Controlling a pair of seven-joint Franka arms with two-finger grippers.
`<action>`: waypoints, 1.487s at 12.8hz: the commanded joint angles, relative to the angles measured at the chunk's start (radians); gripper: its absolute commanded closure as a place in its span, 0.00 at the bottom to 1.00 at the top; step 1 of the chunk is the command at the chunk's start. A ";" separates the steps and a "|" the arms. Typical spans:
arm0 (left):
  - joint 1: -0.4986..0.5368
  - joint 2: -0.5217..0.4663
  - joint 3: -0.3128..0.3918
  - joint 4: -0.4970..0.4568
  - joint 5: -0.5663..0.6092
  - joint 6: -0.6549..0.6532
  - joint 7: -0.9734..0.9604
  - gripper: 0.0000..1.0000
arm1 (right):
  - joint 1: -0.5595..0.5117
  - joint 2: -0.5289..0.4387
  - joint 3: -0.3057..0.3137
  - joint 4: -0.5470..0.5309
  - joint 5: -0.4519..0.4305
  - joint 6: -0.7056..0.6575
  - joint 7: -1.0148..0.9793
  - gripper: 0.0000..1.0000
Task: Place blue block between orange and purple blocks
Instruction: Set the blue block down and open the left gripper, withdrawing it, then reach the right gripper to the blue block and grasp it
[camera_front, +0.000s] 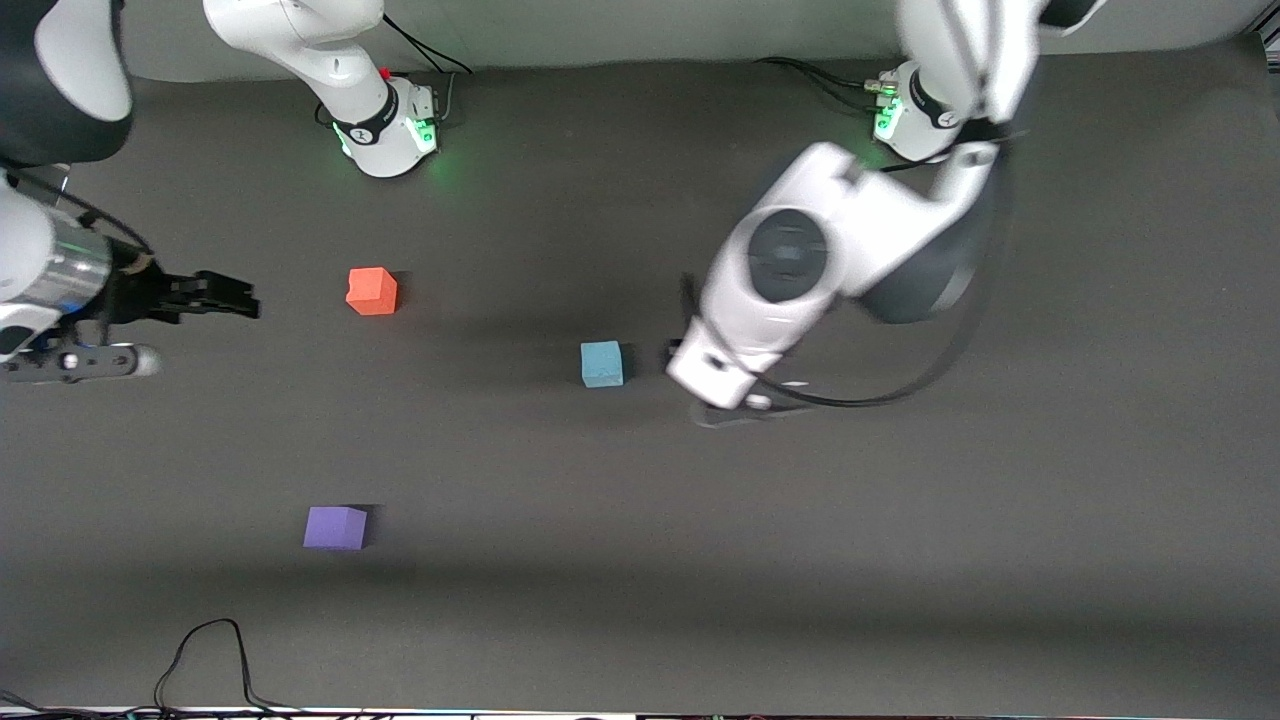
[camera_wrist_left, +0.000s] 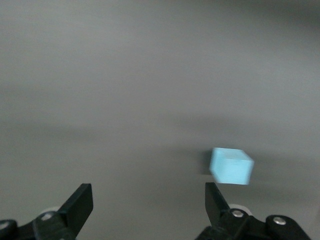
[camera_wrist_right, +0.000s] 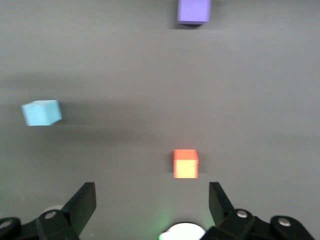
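Three cubes sit on the counter (camera_front: 900, 560), one of each colour. Mid-counter is the blue block (camera_front: 602, 363), just beside the left gripper (camera_wrist_left: 148, 200), whose fingers are spread and empty. The right wrist view shows the right gripper (camera_wrist_right: 152, 202) parted likewise, waiting at the right arm's edge, with the orange block (camera_front: 372, 291) nearby and the purple block (camera_front: 335, 527) nearer the camera-side edge.

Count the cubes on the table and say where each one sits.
3. The orange block lies nearest the robots' bases, the purple block nearest the front camera, and the blue block toward the left arm's end. None looks hidden.

White glossy arms, black joints, black claws, green-lit bases.
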 joint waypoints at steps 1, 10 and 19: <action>0.146 -0.266 -0.011 -0.330 -0.023 0.003 0.172 0.00 | 0.145 0.098 -0.004 0.112 0.031 -0.021 0.197 0.00; 0.530 -0.456 0.004 -0.488 0.043 -0.036 0.645 0.00 | 0.461 0.211 -0.006 0.102 0.167 0.157 0.605 0.00; 0.404 -0.439 0.131 -0.343 0.046 -0.132 0.657 0.00 | 0.579 0.276 -0.008 -0.381 0.098 0.734 0.590 0.01</action>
